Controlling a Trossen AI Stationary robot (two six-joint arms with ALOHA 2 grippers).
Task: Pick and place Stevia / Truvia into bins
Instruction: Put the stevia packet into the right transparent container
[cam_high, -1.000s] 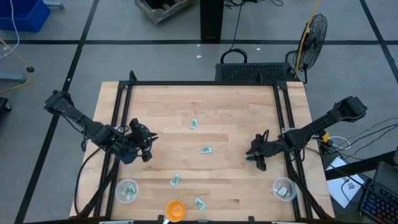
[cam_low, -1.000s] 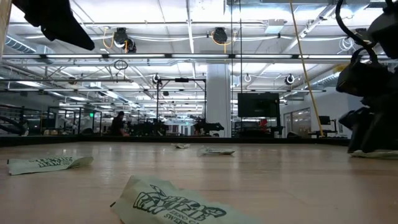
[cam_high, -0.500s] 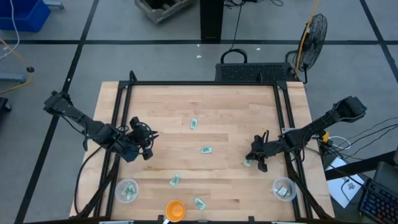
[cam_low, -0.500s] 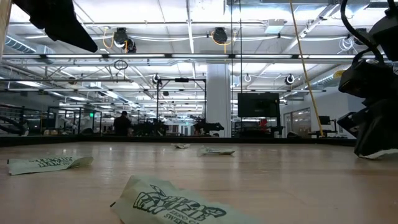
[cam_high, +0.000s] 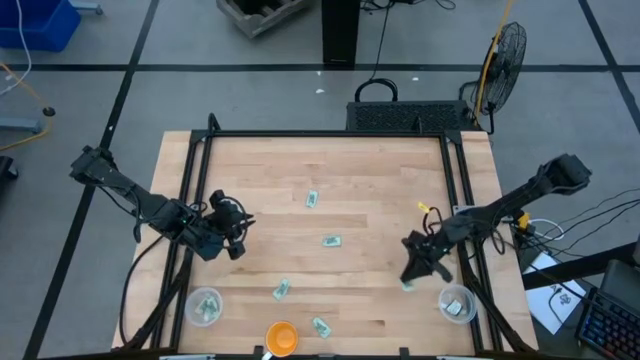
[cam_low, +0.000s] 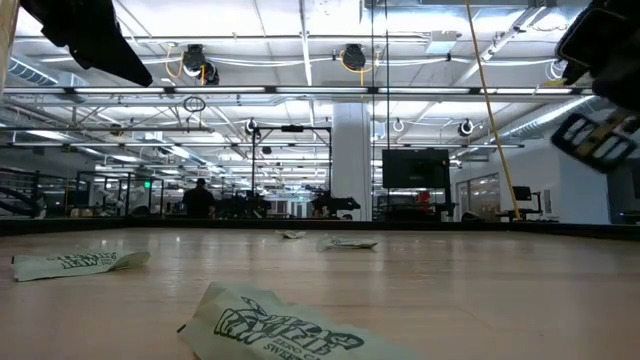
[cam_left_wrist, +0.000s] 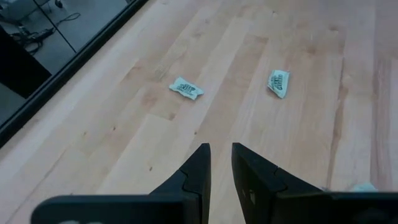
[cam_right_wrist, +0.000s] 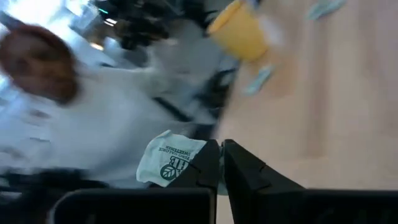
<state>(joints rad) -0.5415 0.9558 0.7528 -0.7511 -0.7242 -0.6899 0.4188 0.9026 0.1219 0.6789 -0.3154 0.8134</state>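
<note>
Several pale green and white Stevia sachets lie flat on the wooden table (cam_high: 400, 180): one (cam_high: 312, 199), another (cam_high: 330, 241), and two near the front edge (cam_high: 281, 290) (cam_high: 320, 326). My right gripper (cam_high: 410, 278) is shut on one more sachet (cam_right_wrist: 169, 163), up off the table beside the right bin (cam_high: 457, 304). The left bin (cam_high: 204, 305) stands near the front left. My left gripper (cam_high: 237, 226) hovers over the table's left part, its fingers (cam_left_wrist: 200, 168) a narrow gap apart with nothing between them. My right gripper pinches one end of the sachet (cam_right_wrist: 200, 155) between its two fingers. The fingers lie nearly level and point toward the table's near edge. The rest of the sachet sticks out to one side of the fingers, lifted clear of the table.
A round orange bowl (cam_high: 281, 337) stands at the front edge between the bins. A black frame (cam_high: 330, 134) borders the table's far, left and right sides. Both bins hold sachets. In the left wrist view two sachets (cam_left_wrist: 186, 88) (cam_left_wrist: 278, 81) lie ahead on bare wood.
My right gripper has risen from the table with a sachet and gone toward the near edge and the right bin. It has tipped from pointing down to nearly level. The sachet, flat on the wood before, is now lifted clear.
</note>
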